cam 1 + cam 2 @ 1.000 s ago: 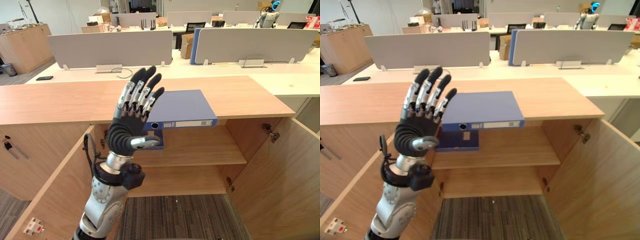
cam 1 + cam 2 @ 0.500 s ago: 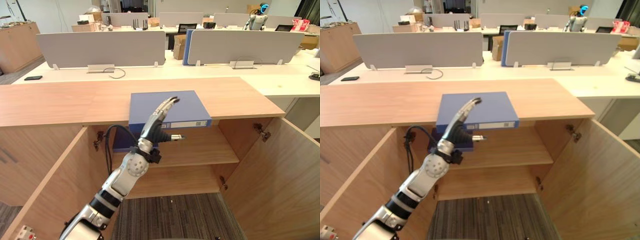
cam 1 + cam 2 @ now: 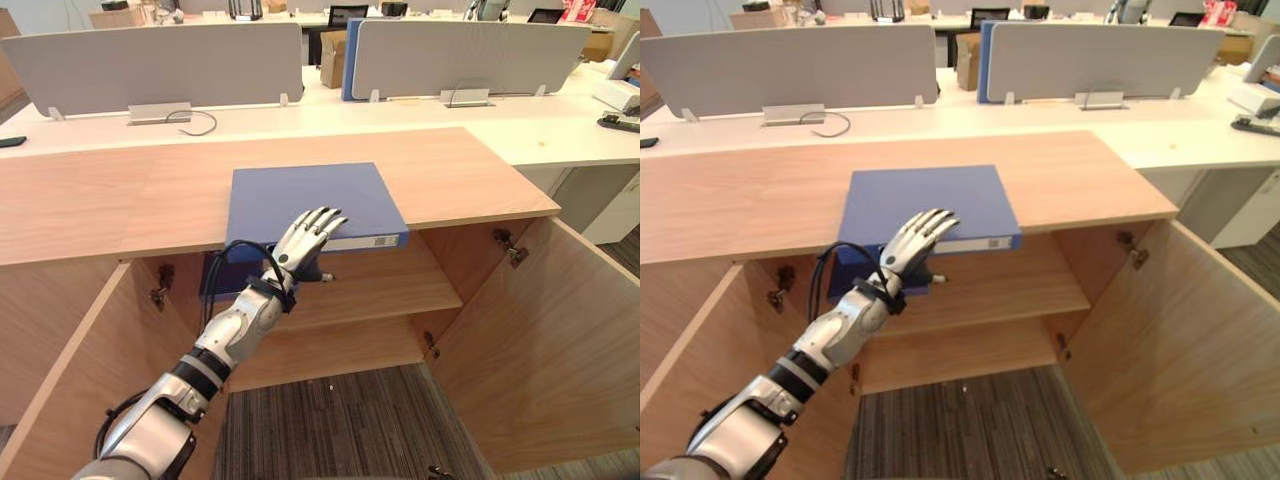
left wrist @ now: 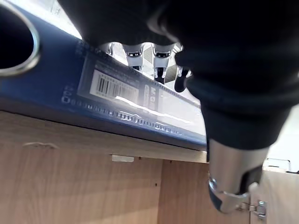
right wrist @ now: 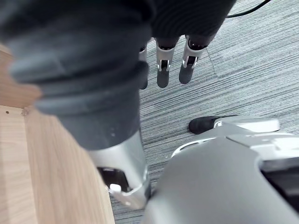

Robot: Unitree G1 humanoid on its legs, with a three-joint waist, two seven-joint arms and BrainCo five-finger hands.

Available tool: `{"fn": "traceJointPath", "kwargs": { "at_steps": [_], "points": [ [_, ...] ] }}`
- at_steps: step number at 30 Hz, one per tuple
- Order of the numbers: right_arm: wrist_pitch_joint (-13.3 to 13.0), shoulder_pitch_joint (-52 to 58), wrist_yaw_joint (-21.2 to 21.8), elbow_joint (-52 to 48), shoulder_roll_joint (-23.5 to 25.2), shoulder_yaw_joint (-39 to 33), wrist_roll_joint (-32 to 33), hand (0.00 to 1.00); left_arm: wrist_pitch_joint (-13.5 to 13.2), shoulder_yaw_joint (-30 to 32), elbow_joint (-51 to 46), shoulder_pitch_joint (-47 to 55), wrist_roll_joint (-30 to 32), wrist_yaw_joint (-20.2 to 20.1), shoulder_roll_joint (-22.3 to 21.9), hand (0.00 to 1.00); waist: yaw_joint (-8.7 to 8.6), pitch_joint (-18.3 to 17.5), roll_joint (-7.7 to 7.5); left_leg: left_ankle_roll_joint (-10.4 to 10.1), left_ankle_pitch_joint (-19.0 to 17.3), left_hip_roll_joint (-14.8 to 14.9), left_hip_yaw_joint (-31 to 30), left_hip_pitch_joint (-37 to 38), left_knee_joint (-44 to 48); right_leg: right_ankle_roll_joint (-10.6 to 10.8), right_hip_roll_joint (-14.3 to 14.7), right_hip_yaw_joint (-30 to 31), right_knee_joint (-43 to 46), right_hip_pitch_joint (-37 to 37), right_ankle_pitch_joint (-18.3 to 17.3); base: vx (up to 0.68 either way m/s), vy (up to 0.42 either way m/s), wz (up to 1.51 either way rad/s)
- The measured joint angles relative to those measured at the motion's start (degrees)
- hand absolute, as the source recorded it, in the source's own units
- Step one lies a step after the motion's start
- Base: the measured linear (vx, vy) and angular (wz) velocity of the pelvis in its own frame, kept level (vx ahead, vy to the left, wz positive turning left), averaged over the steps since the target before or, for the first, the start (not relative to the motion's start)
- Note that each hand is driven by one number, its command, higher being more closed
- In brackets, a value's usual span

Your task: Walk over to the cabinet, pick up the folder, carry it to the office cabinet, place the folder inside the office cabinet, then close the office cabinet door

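Left door (image 3: pixel 60 390): swung open toward the camera at the cabinet's left side.
Left hand (image 3: pixel 298 248): stretched out to the folder's near edge. The fingers (image 3: pixel 322 222) are laid nearly straight on the folder's top face by the spine. The thumb (image 3: pixel 318 277) is held out below the spine. Nothing is clasped.
Second blue item (image 3: pixel 852 274): seen on the upper shelf just below the folder, partly hidden by the left arm. What it is cannot be told.
Folder (image 3: pixel 300 195): blue, laid flat on the bench. Its labelled spine is turned toward the camera at the bench's front edge, above the open compartment.
Bench (image 3: pixel 100 200): the cabinet's wooden top, by which the folder is carried.
Upper shelf (image 3: pixel 390 285): wooden, set inside the open cabinet.
Right door (image 3: pixel 560 340): swung open at the cabinet's right side.
Right hand (image 5: pixel 161 70): hung over grey carpet (image 5: pixel 224 79), with fingers loose and relaxed and nothing held.
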Motion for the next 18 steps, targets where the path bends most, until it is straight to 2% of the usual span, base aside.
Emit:
{"fn": "traceJointPath", "kwargs": {
  "at_steps": [10, 18],
  "points": [
    [0.0, -0.2, 0.0, 0.0, -0.1, 0.0, 0.0, 0.00, 2.3, 0.5, 1.8, -1.4, 2.3, 1.8, 1.0, 0.00, -0.71, 0.6, 0.00, -0.3, -0.9, -0.1, 0.0, 0.8, 0.0, -1.2, 0.0, -0.2, -0.7, 1.2, -0.6, 0.00, 0.000, 0.00],
    [0.0, -0.3, 0.0, 0.0, -0.1, 0.1, 0.0, 0.00, 2.7, 0.5, 3.9, -2.1, 4.1, 3.1, 2.1, 0.00, -1.42, 0.8, -0.11, -0.2, -1.4, -0.1, 0.3, 1.6, -0.1, -2.7, 0.1, -0.2, -0.7, 2.0, -1.0, 0.00, 0.000, 0.00]
  ]
}}
